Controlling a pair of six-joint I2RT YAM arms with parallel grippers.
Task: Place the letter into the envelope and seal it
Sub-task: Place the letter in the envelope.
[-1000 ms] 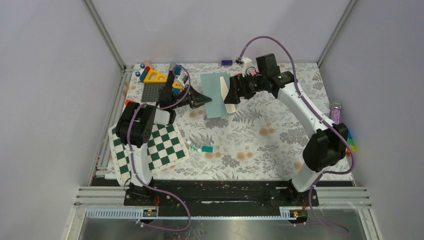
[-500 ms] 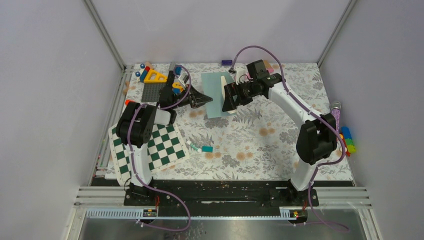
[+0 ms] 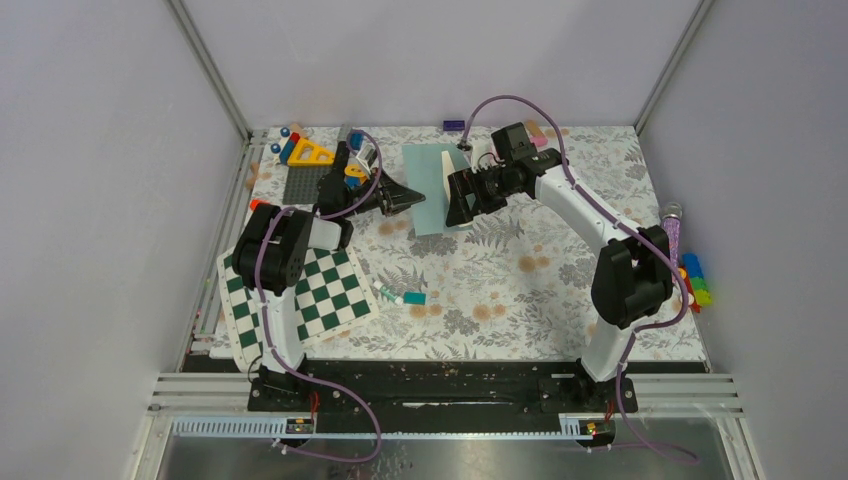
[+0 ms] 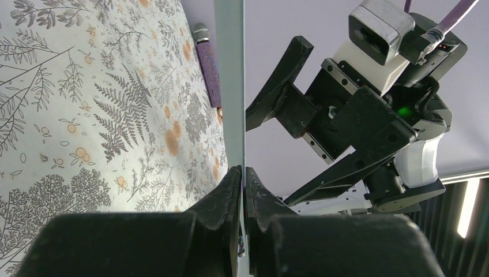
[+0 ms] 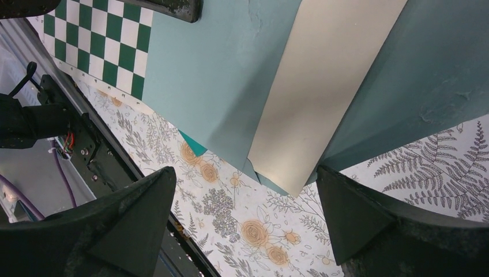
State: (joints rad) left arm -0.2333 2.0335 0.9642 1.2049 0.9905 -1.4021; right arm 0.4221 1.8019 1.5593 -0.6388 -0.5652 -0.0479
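The teal envelope (image 3: 425,200) is held up above the back middle of the floral mat, with the cream letter (image 3: 446,168) as a narrow strip along its right part. My left gripper (image 3: 412,201) is shut on the envelope's left edge; in the left wrist view the envelope (image 4: 229,75) shows edge-on, running into the gripper (image 4: 243,176). My right gripper (image 3: 458,206) hovers open over the envelope's right side. In the right wrist view the letter (image 5: 323,98) lies between two teal parts of the envelope (image 5: 207,75), its end poking past the edge, above the wide-open gripper (image 5: 248,216).
A green-white checkerboard (image 3: 300,295) lies at the front left. Toy pieces (image 3: 310,155) crowd the back left corner. A small teal block (image 3: 414,298) sits mid-mat. A purple block (image 3: 453,125) is at the back edge, and a purple tube (image 3: 672,225) and coloured bricks (image 3: 697,280) at the right.
My right arm has moved lower, bringing its open gripper over the letter's near end. The left gripper and the envelope have stayed put.
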